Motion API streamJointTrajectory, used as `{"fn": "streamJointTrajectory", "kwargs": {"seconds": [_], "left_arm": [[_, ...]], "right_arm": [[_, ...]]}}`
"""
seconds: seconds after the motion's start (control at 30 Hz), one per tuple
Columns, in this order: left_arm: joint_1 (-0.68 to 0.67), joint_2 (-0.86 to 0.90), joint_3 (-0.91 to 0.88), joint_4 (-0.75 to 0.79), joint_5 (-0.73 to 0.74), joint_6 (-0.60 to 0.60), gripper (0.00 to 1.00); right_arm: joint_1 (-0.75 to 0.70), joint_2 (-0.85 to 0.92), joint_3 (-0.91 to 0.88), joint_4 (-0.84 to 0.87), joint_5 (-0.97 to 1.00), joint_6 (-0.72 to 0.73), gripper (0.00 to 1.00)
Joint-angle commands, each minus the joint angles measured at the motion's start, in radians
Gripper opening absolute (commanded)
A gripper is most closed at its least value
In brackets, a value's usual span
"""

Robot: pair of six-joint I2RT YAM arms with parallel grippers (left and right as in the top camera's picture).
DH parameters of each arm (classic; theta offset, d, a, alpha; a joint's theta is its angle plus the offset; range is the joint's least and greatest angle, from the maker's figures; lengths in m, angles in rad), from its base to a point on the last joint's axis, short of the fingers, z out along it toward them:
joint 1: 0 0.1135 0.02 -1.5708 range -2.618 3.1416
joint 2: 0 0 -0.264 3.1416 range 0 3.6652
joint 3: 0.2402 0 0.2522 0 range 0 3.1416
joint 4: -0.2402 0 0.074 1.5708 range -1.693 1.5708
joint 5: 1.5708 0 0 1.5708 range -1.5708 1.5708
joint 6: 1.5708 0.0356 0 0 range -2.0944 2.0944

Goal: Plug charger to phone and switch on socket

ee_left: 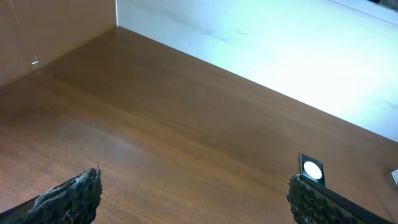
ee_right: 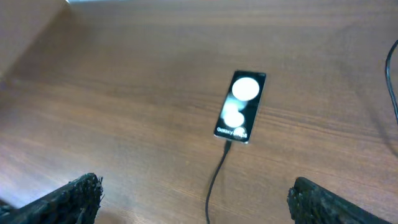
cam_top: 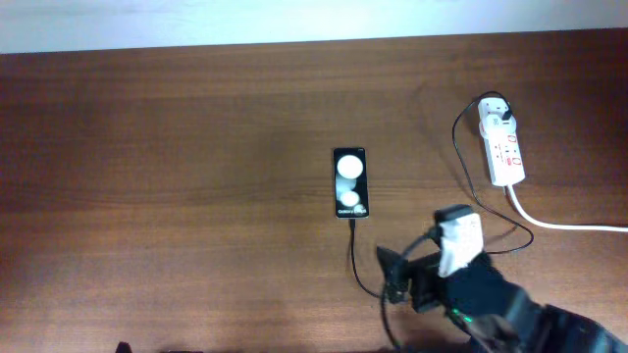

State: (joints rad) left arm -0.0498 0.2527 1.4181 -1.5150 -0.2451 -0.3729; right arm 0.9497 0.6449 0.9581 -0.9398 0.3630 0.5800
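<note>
While the right gripper (ee_right: pixel 196 186) hangs well above the table with its fingers spread wide and nothing pinched, the phone (cam_top: pixel 351 183) lies flat mid-table, face up. The plug of the charger (cam_top: pixel 354 257) meets the phone's edge on the robot's side. The thin black cable passes under the right arm and loops up to its white adapter head, seated in the far end of the socket (cam_top: pixel 504 155) off to the right. The left gripper (ee_left: pixel 196 186) is spread too, empty, over the wooden table (cam_top: pixel 196 147). I can't make out the switch positions.
</note>
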Motion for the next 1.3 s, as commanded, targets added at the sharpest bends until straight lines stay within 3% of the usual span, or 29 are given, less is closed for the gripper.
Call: {"fn": "streamJointTrajectory", "kwargs": {"seconds": [0.0,0.27,0.43,0.7,0.9,1.07,1.27], "left_arm": [[0.082,-0.011,0.001,0.002,-0.013,0.011,0.99],[0.105,-0.034,0.001,0.002,-0.014,0.011,0.99],[0.105,-0.225,0.001,-0.001,-0.014,0.011,0.99],[0.105,-0.246,0.039,-0.143,-0.018,0.008,0.99],[0.105,-0.246,-0.175,0.133,-0.017,0.008,0.99],[0.105,-0.246,-0.673,0.594,0.103,0.007,0.99],[0.105,-0.246,-1.087,1.091,0.152,0.007,0.99]], "right_arm": [[-0.002,0.119,-0.005,0.015,0.007,0.005,0.99],[-0.003,0.202,-0.005,0.024,0.008,0.005,0.99],[-0.002,0.202,-0.005,0.025,-0.003,0.005,0.99],[-0.002,0.206,-0.005,0.042,-0.040,0.004,0.99],[-0.002,0.251,-0.005,0.054,-0.041,0.004,0.99],[-0.002,0.279,-0.005,0.055,-0.041,0.004,0.99],[-0.002,0.279,-0.005,0.055,-0.041,0.004,0.99]]}}
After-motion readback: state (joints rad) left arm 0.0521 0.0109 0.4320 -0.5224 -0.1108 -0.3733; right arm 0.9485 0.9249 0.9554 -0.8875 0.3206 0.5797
